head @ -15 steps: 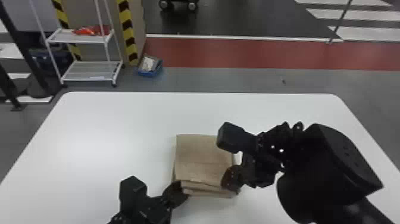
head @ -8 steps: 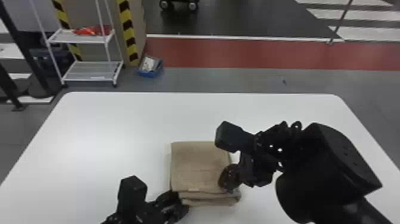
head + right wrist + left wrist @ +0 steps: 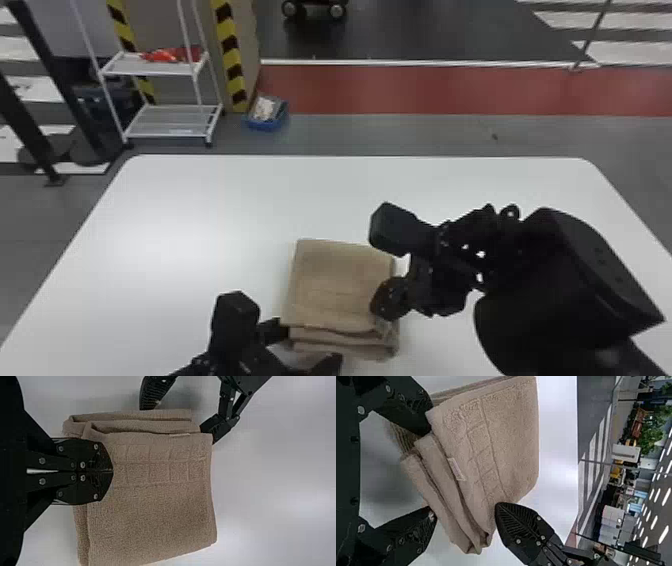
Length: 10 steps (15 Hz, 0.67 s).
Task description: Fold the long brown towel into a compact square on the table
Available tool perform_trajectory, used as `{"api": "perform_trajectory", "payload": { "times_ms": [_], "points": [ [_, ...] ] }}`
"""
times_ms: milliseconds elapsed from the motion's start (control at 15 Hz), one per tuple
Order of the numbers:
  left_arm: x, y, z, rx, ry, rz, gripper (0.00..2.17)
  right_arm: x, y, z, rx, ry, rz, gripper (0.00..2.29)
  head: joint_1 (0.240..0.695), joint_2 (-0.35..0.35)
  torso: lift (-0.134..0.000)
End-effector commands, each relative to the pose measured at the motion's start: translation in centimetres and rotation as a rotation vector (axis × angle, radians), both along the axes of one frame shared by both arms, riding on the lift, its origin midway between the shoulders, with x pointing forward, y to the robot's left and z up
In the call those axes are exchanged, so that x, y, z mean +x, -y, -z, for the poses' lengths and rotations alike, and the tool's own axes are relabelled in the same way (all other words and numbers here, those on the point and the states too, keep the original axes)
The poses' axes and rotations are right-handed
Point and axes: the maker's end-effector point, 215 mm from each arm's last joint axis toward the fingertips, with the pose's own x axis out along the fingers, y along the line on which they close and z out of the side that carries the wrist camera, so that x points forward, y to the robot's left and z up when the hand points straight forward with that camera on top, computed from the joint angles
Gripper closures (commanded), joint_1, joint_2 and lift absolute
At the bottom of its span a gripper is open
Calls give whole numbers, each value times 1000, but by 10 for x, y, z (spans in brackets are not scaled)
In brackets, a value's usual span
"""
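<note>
Folded towel, light brown terry cloth (image 3: 340,285), is seen on the white, smooth-topped table (image 3: 200,205), at about 6 o'clock from its middle in the head view. Roughly square shape, several layers stacked; folded layer edges faced to the towel's 6 o'clock. A woven grid band is visible along that side on top, plus a small white fabric tag (image 3: 457,469) at the edge.

Left black two-fingered pincer (image 3: 313,345) is placed at the towel's 7 o'clock. Fingers spread wide; one is set against the 8 o'clock corner, the other is located just off the layered edge, towards 6 o'clock.

Right black two-fingered pincer (image 3: 384,303) is positioned at the towel's 3 o'clock side, tip over the top layer. Fingers narrow, brought flush together; whether any cloth is pinched can't be told.

Background, clock from towel: white metal shelf rack (image 3: 165,131) at 11 o'clock, red item (image 3: 167,55) carried on its upper shelf; blue plastic bin (image 3: 266,125) also near 11, set on grey floor (image 3: 400,135) beside a yellow-and-black striped column (image 3: 231,55).
</note>
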Motion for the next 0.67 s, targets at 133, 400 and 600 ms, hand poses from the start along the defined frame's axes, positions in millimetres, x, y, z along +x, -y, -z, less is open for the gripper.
{"api": "perform_trajectory", "payload": {
  "times_ms": [133,400,600],
  "points": [
    [2,1,1,0,-15,-3,33,-16,-16,-25,65,18,-32,2135,695,16,-123],
    [-5,3,10,24,-64,16,33,-20,-14,-23,71,13,-26,2135,695,30,-123],
    [0,13,7,33,-56,16,46,-19,-11,-24,77,14,-17,2132,695,26,-123]
  ]
}}
